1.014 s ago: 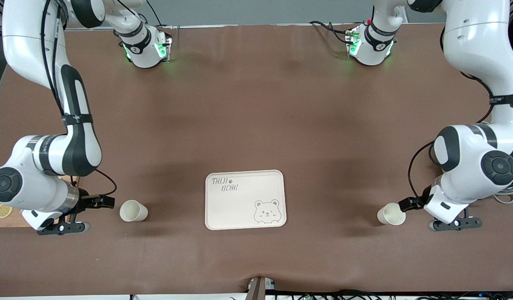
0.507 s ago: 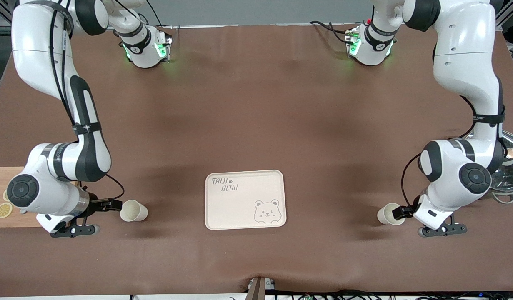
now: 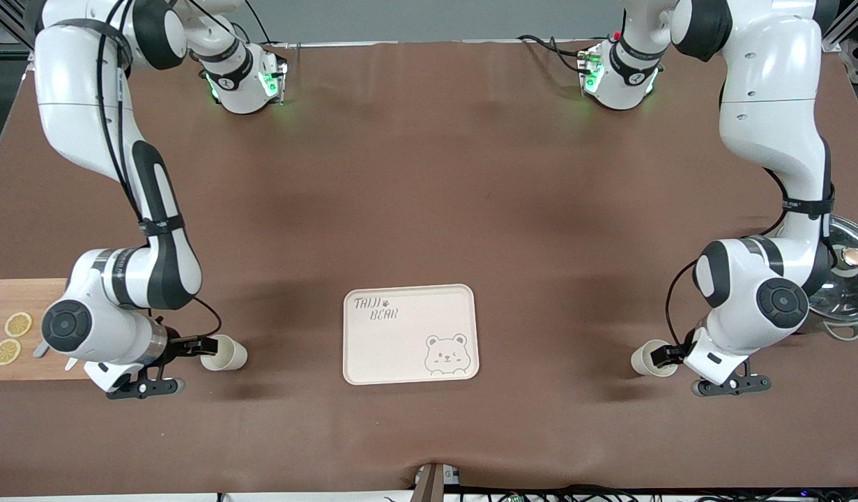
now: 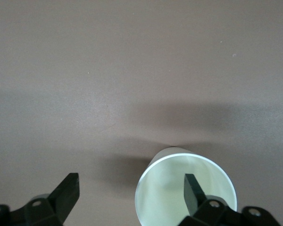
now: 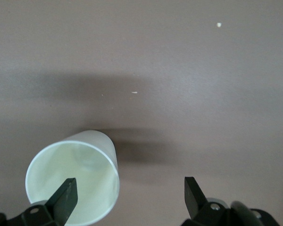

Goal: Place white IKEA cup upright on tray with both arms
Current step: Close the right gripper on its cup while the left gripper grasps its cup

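Two white cups stand upright on the brown table, one on each side of the cream tray [image 3: 359,369] printed with a bear. The cup [image 3: 228,353] toward the right arm's end has its mouth up by my right gripper [image 3: 207,344], which is open right at its rim. In the right wrist view one fingertip [image 5: 66,195] overlaps the mouth of this cup [image 5: 80,165]. The other cup [image 3: 643,359] has its mouth up by my left gripper [image 3: 660,356], also open at its rim. In the left wrist view one fingertip [image 4: 193,190] overlaps the mouth of that cup [image 4: 165,193].
A wooden cutting board [image 3: 10,348] with lemon slices lies at the right arm's end of the table. A metal lid [image 3: 847,279] with a copper knob lies at the left arm's end, beside the left arm's elbow.
Both arms have moved in toward the tray. Each open gripper has closed the gap to its cup and now reaches the cup's mouth. The cups and tray have not moved.
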### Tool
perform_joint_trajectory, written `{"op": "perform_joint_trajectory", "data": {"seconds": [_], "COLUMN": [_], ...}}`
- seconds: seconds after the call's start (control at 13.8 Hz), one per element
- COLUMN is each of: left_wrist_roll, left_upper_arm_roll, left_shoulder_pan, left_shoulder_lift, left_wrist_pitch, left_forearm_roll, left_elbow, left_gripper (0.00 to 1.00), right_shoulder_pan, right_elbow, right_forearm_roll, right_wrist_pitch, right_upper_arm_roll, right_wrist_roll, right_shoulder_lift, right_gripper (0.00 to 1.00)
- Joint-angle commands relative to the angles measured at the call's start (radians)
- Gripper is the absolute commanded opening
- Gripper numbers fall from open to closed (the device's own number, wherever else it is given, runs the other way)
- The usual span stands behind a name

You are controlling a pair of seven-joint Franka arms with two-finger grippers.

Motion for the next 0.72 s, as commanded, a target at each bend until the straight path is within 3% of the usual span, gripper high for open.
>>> {"op": "perform_joint_trajectory", "data": {"seconds": [0.0, 0.07, 0.22, 0.65], "left_wrist_roll": [0.005, 0.003, 0.000, 0.000], "left_upper_arm_roll": [-0.003, -0.003, -0.004, -0.004], "left_shoulder_pan": [0.003, 0.002, 0.002, 0.000], "left_shoulder_lift": [0.001, 0.001, -0.001, 0.001], "left_wrist_pitch": [0.009, 0.009, 0.009, 0.009], "left_forearm_roll": [-0.037, -0.047, -0.048, -0.070], "left_elbow": [0.005, 0.006, 0.006, 0.006], "left_gripper": [0.69, 0.54, 0.34, 0.00], "right_shoulder_pan": [0.003, 0.003, 0.003, 0.004], "right_elbow": [0.008, 0.008, 0.008, 0.006], "right_forearm_roll": [0.009, 0.011, 0.017, 0.020], "right_wrist_pitch": [0.018, 0.029, 0.058, 0.083], "right_upper_arm_roll": [0.007, 0.007, 0.015, 0.017], "right_wrist_roll": [0.004, 0.004, 0.004, 0.004], "right_shoulder_lift": [0.028, 0.034, 0.048, 0.065], "right_gripper": [1.00, 1.00, 1.00, 1.00]}}
